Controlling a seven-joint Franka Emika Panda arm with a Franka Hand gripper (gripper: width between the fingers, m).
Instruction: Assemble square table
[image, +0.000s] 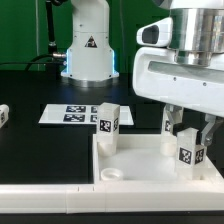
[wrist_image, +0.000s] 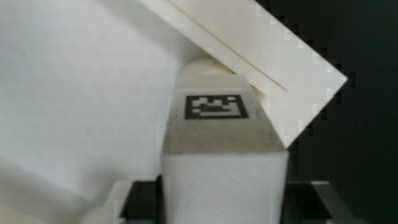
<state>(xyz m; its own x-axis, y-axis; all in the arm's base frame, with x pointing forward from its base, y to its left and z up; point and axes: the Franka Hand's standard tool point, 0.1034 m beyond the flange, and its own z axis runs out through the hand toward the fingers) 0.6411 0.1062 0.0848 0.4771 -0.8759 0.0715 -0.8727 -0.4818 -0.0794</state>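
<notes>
gripper (image: 188, 136) clenched on first leg (image: 186, 153), second leg (image: 108, 122) upright on one tabletop (image: 60, 168) (third leg (image: 3, 115) apart)

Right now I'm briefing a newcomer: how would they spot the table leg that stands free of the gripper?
Start at the white square tabletop in front. At its far corner on the exterior view's left, a short tagged leg stands upright. Unlike the leg on the right, no gripper holds it.
</notes>
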